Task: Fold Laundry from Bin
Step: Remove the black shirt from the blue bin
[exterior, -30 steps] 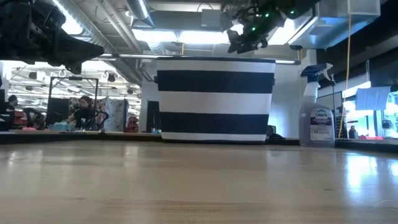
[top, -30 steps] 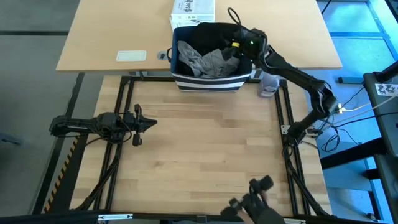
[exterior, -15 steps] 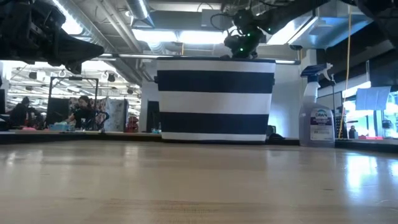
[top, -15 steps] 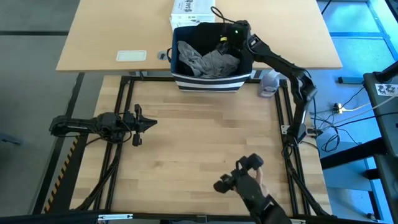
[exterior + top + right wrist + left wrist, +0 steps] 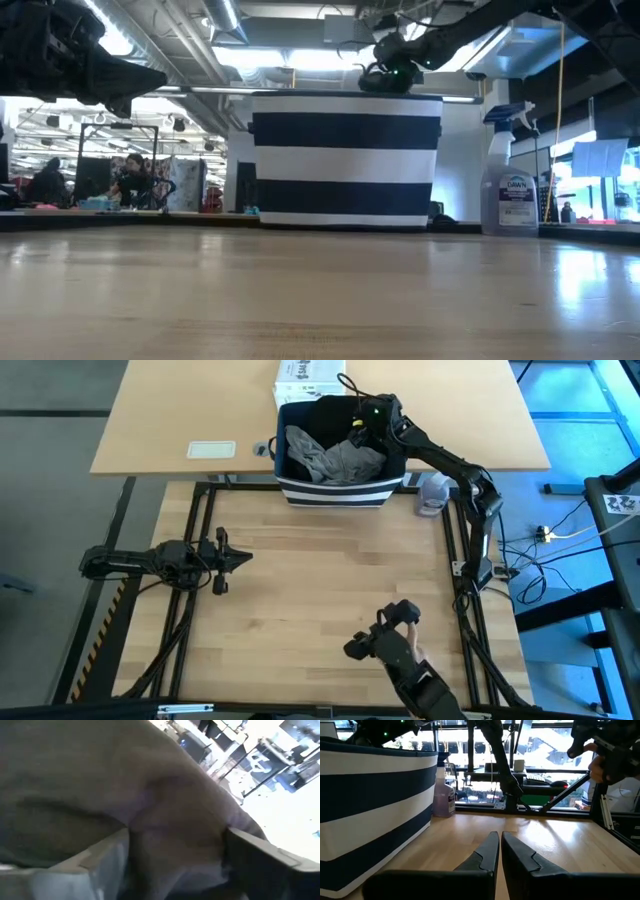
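In the high view the bin [image 5: 340, 450], dark navy with white stripes, stands at the upper middle of the frame, at the far edge of the light wooden table [image 5: 330, 590]; inside it lies the laundry [image 5: 335, 458], a crumpled grey garment on the left and middle with black cloth behind it toward the upper edge; the right pincer [image 5: 368, 425] reaches down into the bin's upper right corner, just above the cloth, its arm stretching off to the right side of the frame; in the right wrist view its two fingers [image 5: 100, 865] stand spread wide, released, with grey fabric filling the gap between them, and whether they touch it I cannot tell; the left pincer [image 5: 240, 558] waits at the left middle of the high view, well above the bare table and well apart from the bin, its fingers [image 5: 485, 857] clenched together on nothing in the left wrist view; a spray bottle [image 5: 432, 493] stands just right of the bin; a white printed box [image 5: 310, 374] sits behind the bin at the top edge; a person's hand [image 5: 410, 660] holding a dark device shows at the bottom middle of the high view
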Robot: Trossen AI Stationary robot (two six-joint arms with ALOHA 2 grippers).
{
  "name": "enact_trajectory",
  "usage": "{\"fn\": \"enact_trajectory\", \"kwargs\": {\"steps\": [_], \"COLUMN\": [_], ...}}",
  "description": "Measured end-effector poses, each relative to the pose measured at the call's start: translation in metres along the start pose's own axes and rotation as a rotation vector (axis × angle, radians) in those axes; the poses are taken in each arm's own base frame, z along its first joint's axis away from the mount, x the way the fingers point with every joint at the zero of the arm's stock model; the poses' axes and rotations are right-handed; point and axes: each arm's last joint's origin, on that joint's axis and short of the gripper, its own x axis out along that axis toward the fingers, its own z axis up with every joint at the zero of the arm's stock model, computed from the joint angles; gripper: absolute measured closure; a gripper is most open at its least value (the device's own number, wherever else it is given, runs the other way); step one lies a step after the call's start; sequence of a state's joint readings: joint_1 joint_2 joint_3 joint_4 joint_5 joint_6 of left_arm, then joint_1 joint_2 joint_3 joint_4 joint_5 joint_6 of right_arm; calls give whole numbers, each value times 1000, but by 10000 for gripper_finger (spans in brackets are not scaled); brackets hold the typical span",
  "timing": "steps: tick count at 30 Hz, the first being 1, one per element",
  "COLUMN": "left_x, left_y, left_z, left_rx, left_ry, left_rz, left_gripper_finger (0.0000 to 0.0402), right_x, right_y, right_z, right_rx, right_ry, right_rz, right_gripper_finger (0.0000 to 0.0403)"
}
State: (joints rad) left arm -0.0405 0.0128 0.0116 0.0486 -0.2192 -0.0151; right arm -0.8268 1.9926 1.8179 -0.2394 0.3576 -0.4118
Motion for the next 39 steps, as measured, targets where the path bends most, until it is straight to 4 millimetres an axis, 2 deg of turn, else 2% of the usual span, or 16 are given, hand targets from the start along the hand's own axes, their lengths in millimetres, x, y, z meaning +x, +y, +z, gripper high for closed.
{"fn": "enact_trajectory", "kwargs": {"steps": [4,10,11,15,18,21,29,34,39], "left_x": [0,0,0,0,0,0,0,0,0], "left_y": [0,0,0,0,0,0,0,0,0], "left_z": [0,0,0,0,0,0,1,2,2], "left_rx": [1,1,1,1,1,1,-2,-3,-6], "left_ry": [0,1,0,1,2,2,-10,-16,-21], "left_rz": [3,6,6,6,5,7,7,7,7], "left_gripper_finger": [384,384,384,384,384,384,384,384,384], "right_x": [3,3,3,-3,-21,-51,-148,-191,-226], "right_y": [2,1,1,-4,-14,-27,-63,-90,-110], "right_z": [-1,2,3,10,24,49,111,134,144], "right_rx": [-20,-40,-51,-50,-44,-35,19,42,101], "right_ry": [-1,-31,-36,-73,-119,-189,-412,-511,-556], "right_rz": [-6,-29,-32,-75,-114,-140,-226,-300,-298], "right_gripper_finger": [186,362,381,378,390,394,398,399,401]}}
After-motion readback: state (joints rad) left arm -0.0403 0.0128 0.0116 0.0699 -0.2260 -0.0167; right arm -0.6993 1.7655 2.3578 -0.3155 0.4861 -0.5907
